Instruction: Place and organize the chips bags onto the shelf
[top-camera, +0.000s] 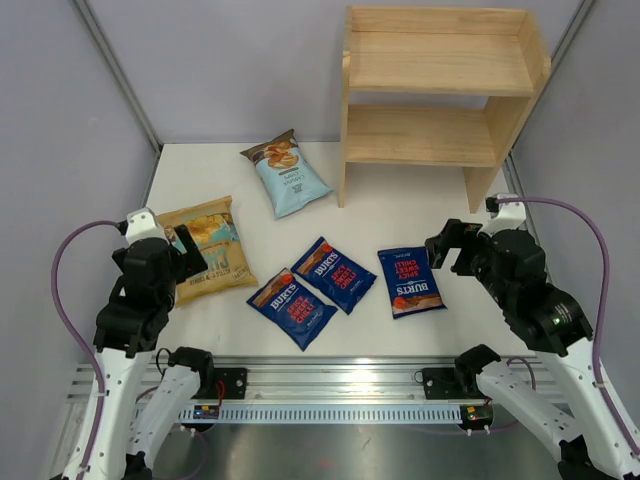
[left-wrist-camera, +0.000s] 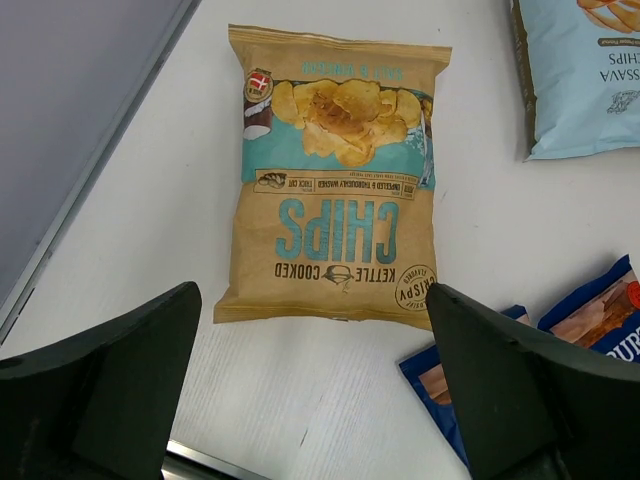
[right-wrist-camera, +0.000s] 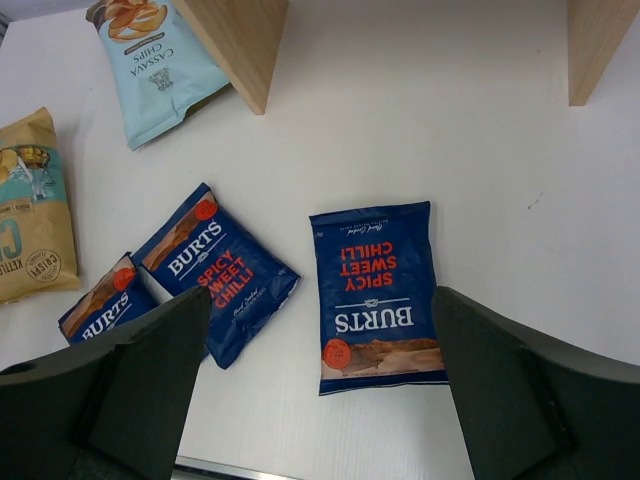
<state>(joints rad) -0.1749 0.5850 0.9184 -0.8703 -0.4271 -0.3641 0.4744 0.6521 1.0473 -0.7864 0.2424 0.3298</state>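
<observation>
Plainly, both pairs of jaws wide apart and empty, clear of the chips bags (top-camera: 334, 274).

Both arms were black up top and white lower down. The left arm (top-camera: 135, 300) had chunky black round joints and a white cap (top-camera: 140, 222) near its wrist. The right arm (top-camera: 525, 290) looked the same, and one joint had a tiny green dot (top-camera: 548, 322). A thin purple left cable (top-camera: 58, 290) made a big loop beside the left arm. A purple right cable (top-camera: 603, 260) did too. The left hand (top-camera: 188, 252) and the right hand (top-camera: 445, 250) each had two fat, smooth black fingers (left-wrist-camera: 110, 390).
</observation>
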